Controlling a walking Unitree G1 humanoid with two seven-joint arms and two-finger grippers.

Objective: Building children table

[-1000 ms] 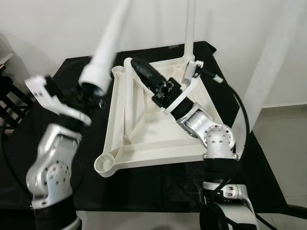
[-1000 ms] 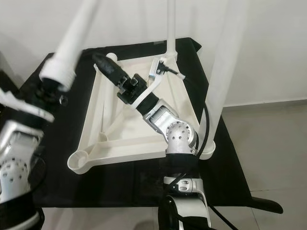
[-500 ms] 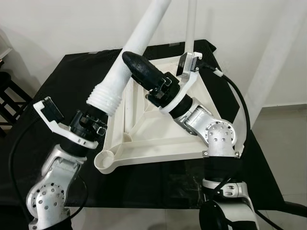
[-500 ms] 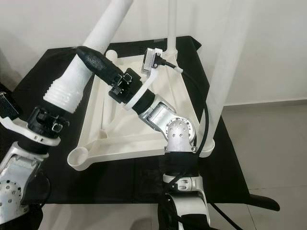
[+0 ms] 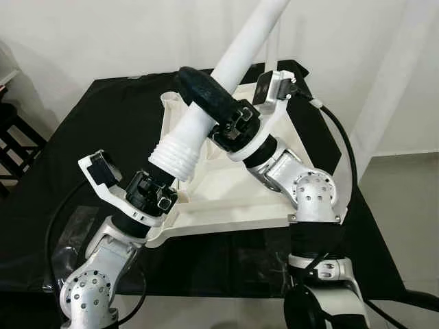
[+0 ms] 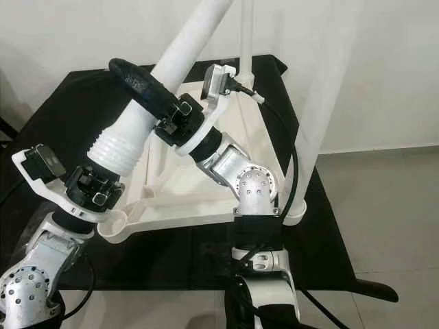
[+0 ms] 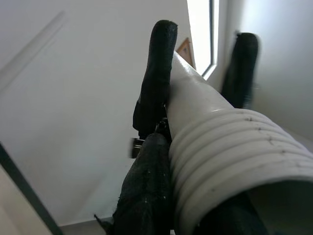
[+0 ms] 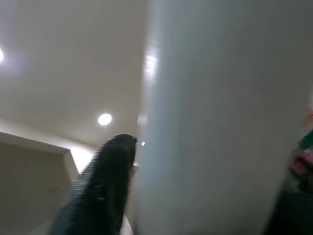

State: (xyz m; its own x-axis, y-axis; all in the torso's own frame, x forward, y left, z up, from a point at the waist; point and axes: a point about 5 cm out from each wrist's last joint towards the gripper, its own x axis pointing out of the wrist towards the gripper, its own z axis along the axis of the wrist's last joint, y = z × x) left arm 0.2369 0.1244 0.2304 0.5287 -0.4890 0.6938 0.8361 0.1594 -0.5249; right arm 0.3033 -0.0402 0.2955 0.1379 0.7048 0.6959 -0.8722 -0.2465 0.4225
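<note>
A white table leg (image 5: pixel 226 82) is being held tilted above an upturned white table frame (image 5: pixel 233 199), which is lying on a black table (image 5: pixel 89 137). The leg's ribbed, threaded end (image 5: pixel 177 154) is being pointed down toward the frame's near left corner socket (image 6: pixel 116 223), well above it and not yet seated, while its slim end is being carried up and away toward the white wall.

The left gripper (image 6: pixel 96 188) is being kept at the threaded end; in the left wrist view one black finger is being held inside the leg's hollow end and the other outside it, so the leg is being clamped there. The right gripper (image 5: pixel 206 92) is being held higher up the same leg, its black fingers (image 5: pixel 195 86) being wrapped across the shaft; in the right wrist view one finger (image 8: pixel 98 191) is being seen right against the white shaft (image 8: pixel 220 117), so this gripper too is being closed on the leg.

Another white leg (image 6: pixel 245 34) is being seen standing upright from the far corner of the frame, and a further one (image 6: pixel 322 110) is rising at the right side beside the right arm. A black cable (image 5: pixel 343 157) is being looped along the right arm. Grey floor (image 6: pixel 398 205) is being shown to the right of the table
</note>
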